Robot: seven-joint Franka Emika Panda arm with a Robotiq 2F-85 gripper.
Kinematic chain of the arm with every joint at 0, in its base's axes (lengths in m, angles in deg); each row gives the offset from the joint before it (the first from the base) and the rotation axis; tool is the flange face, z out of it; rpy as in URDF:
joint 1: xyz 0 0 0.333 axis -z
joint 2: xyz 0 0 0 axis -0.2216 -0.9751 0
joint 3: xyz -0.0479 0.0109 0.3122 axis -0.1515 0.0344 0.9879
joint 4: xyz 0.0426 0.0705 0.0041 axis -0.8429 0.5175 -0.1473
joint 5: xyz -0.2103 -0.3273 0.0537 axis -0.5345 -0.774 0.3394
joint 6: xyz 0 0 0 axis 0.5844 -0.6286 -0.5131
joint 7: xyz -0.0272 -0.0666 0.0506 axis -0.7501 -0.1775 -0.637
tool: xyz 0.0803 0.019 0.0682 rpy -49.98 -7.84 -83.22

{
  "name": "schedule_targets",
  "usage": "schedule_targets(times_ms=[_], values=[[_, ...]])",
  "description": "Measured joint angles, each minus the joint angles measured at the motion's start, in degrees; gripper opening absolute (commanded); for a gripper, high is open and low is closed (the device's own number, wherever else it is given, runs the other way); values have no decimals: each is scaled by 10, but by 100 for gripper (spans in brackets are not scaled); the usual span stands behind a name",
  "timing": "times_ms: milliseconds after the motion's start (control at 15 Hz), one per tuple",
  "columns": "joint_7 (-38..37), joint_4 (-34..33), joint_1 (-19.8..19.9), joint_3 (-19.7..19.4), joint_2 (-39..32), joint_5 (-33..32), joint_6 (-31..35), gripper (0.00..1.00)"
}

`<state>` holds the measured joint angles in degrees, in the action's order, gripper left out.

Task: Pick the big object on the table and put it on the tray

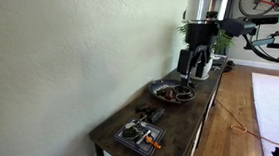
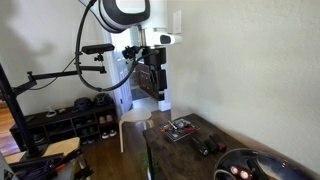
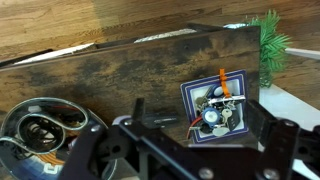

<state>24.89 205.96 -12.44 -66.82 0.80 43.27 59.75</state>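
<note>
Nearest the wrist camera, the gripper (image 3: 180, 152) fills the bottom of its view, its dark fingers (image 3: 88, 150) spread wide with nothing between them. Below it lies the dark wooden table (image 3: 130, 70). The round tray (image 3: 38, 122), dark with a raised rim, sits on the table at the lower left of this view, partly hidden behind one finger; it holds a few small items too blurred to name. Well apart from it, toward the right, the square tray (image 3: 214, 108) lies flat with an orange-handled tool (image 3: 226, 88) on it. The plant (image 3: 268, 45) shows its green fronds at the upper right, by the table's corner; its pot cannot be made out here. In an exterior view the gripper (image 1: 188, 72) hangs above the table (image 1: 191, 127), over the far side of the round tray (image 1: 172, 91) and not touching it, with the plant (image 1: 187, 30) behind the arm. The square tray (image 1: 140, 136) lies near the table's close end, some small dark items (image 1: 149, 113) between the two trays. In an exterior view the gripper (image 2: 157, 104) hovers high over the table (image 2: 165, 150), the round tray (image 2: 250, 165) lying at the bottom right.
</note>
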Motion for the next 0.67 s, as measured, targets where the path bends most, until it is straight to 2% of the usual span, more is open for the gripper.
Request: schedule_targets(times_ms=[267, 667], values=[[0, -21, 1, -14, -57, -1, 35, 100], [-2, -79, 2, -31, -142, -4, 38, 100]])
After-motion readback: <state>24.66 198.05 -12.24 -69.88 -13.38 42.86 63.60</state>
